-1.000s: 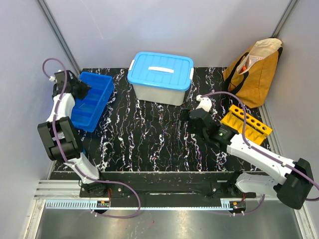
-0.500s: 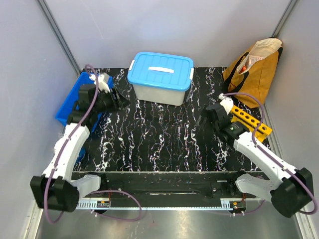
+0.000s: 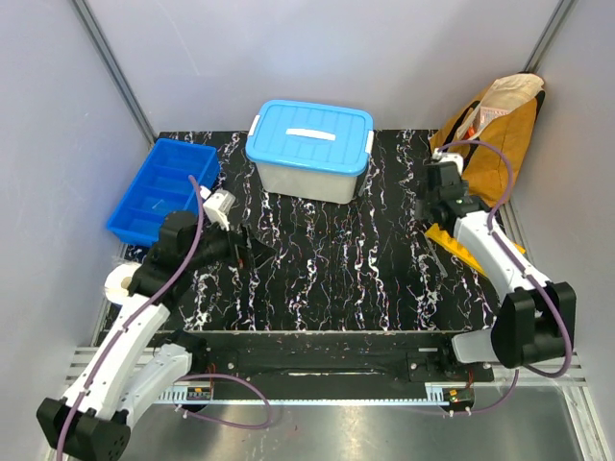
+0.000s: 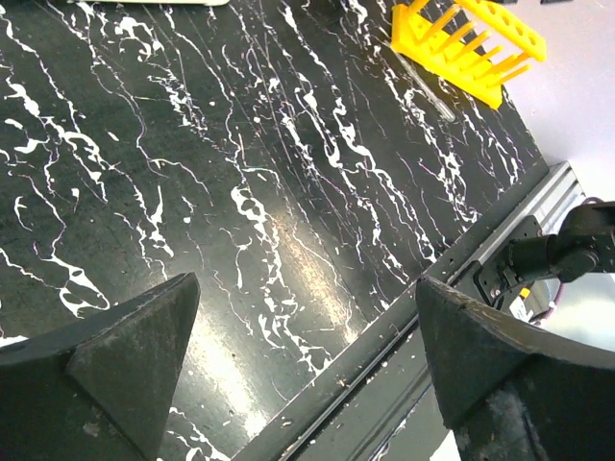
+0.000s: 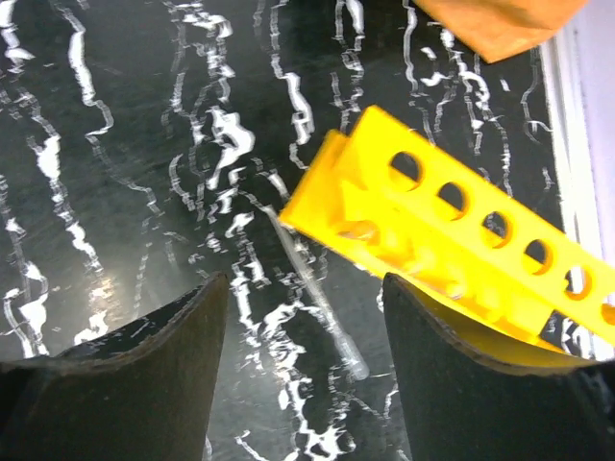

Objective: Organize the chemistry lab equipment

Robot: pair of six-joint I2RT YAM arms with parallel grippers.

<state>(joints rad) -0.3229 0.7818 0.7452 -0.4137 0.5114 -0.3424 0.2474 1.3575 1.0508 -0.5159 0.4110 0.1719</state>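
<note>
The yellow-orange rack with round holes lies tilted at the table's right edge, also seen as the rack from above and the rack from the left wrist. A thin transparent tube lies flat on the table against the rack's near corner. My right gripper hangs over this tube, open, its fingers on either side and not touching it. From above, the right gripper sits at the rack's far end. My left gripper is open and holds nothing, high over bare table; from above the left gripper is left of centre.
A white tub with a blue lid stands at the back middle. A blue divided tray sits at the back left. An orange bag leans at the back right. A white ring lies off the table's left edge. The front rail runs under the left gripper.
The left arm left the blue tray, swung toward the table's near left-centre, and its jaws opened wide. The right arm moved from the centre to the rack, its jaws narrowing slightly.
</note>
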